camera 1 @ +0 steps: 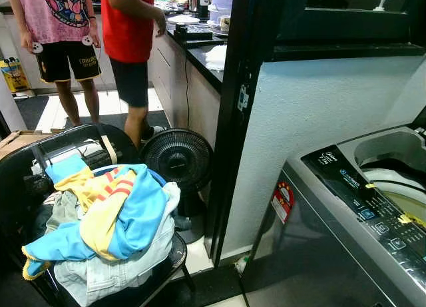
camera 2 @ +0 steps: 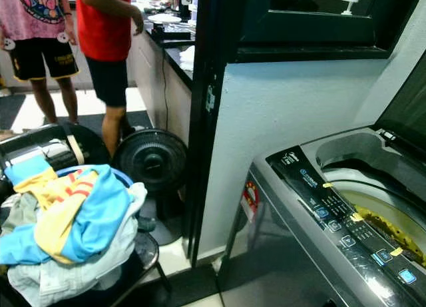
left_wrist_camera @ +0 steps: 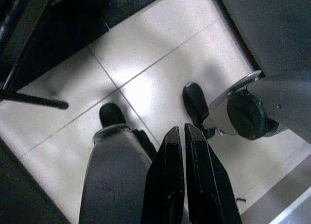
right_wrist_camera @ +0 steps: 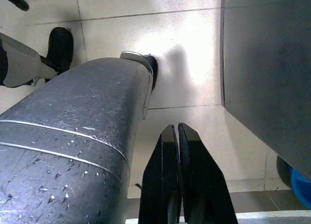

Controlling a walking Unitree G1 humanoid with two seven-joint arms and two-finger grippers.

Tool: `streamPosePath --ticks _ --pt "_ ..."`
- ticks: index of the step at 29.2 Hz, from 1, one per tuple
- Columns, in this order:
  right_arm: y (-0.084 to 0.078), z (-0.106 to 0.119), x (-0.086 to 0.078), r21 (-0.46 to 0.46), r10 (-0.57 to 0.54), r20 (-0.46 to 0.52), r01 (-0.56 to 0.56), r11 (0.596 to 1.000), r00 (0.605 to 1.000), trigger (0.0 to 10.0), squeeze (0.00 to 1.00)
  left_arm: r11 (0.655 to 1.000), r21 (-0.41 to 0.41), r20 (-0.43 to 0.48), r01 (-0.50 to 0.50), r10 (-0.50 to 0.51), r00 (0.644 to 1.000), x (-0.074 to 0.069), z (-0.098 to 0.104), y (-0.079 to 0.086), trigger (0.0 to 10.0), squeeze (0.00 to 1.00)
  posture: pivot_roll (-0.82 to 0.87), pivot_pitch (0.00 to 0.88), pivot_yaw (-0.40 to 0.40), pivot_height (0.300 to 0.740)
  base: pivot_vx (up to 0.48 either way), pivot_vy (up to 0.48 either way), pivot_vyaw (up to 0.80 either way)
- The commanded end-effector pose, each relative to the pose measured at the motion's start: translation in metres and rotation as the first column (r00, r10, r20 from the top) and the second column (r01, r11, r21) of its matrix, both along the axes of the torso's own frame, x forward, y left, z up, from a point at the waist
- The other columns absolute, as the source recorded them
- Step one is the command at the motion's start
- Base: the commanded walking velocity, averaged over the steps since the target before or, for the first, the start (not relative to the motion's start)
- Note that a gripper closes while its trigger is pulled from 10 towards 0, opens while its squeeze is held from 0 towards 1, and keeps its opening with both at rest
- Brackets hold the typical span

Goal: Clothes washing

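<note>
Clothes [camera 1: 106, 220] piled at eight o'clock; washer [camera 1: 373, 207] open at four o'clock. Both grippers [left_wrist_camera: 183, 136] [right_wrist_camera: 177, 136] closed, empty.

On my left wrist feed, the left pincer [left_wrist_camera: 183, 136] is two long, glossy black fingers [left_wrist_camera: 167, 175], flat-sided and tapering to blunt tips. Beside it I see a silver-grey leg shell [left_wrist_camera: 114, 175] with faint scuffs, ending in a rounded black foot [left_wrist_camera: 112, 113], and a second silver limb carrying a round black joint cap [left_wrist_camera: 247, 115]. My right pincer [right_wrist_camera: 178, 129] is the same black pair; next to it the silver thigh casing [right_wrist_camera: 73, 136] shows fine scratches and two thin pale seam lines.
</note>
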State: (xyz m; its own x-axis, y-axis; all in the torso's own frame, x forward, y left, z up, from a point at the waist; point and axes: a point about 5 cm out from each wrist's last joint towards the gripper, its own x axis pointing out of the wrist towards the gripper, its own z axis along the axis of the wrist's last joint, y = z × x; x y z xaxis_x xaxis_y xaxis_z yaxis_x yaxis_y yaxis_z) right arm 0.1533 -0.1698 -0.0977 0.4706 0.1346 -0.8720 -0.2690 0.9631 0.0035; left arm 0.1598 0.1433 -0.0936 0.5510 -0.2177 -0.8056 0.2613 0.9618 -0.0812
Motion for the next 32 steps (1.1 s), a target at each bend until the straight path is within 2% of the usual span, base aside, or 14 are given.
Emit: streamPosePath --ticks 1,9,19,25,32 --pt "-0.004 -0.002 -0.007 -0.012 0.004 -0.024 -0.005 1.0 1.0 10.0 0.0 1.0 0.017 -0.066 0.012 -0.011 0.998 -0.017 -0.008 0.001 10.0 0.0 -0.02 0.0 -0.014 0.74 0.0 0.0 0.0" --pt "-0.006 -0.002 -0.006 -0.013 -0.006 -0.023 0.005 1.0 1.0 10.0 0.0 0.999 0.038 -0.045 -0.035 0.037 0.998 -0.015 -0.007 0.007 10.0 0.0 -0.03 0.009 -0.006 0.74 0.0 0.0 0.0" --pt "-0.006 -0.002 -0.006 -0.011 -0.012 -0.023 0.012 1.0 1.0 10.0 0.0 0.995 0.089 -0.042 0.044 -0.041 0.998 -0.011 -0.005 0.007 10.0 0.0 -0.03 0.017 -0.003 0.74 0.0 0.0 0.0" --pt "-0.004 -0.001 -0.003 -0.005 -0.013 -0.018 0.013 1.0 1.0 10.0 0.0 0.991 0.121 -0.025 0.052 -0.05 0.998 -0.006 -0.004 0.005 10.0 0.0 -0.02 0.014 -0.005 0.74 0.0 0.0 0.0" --pt "-0.001 0.0 0.0 -0.001 -0.017 -0.006 0.017 1.0 1.0 10.0 0.0 0.991 0.133 -0.022 0.03 -0.028 0.999 -0.008 -0.005 0.009 10.0 0.0 0.0 0.011 0.008 0.74 0.0 0.0 0.0"
